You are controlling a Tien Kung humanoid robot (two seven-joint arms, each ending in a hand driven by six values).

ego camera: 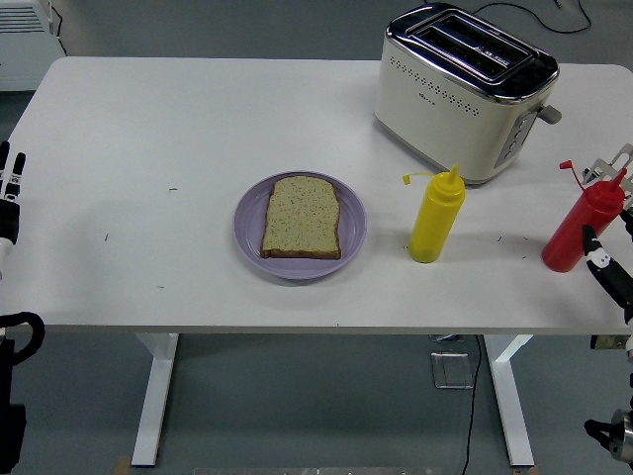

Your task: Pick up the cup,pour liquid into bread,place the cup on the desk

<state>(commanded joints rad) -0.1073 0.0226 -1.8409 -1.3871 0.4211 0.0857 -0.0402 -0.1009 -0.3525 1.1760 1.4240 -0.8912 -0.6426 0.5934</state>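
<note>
White table (198,119) before me, bread (302,217) on purple plate (249,230), red bottle (584,224) at three o'clock, my right hand (611,277) beside it, fingers loose and apart, left hand (9,193) at nine o'clock, fingers straight.

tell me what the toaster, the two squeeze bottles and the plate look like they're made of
Toaster: cream body, probably painted metal or plastic, with a mirror-bright chrome top. Yellow bottle and red bottle: likely soft plastic, opaque with a slight sheen. Plate: lilac, smooth; ceramic or plastic, cannot tell.
</note>
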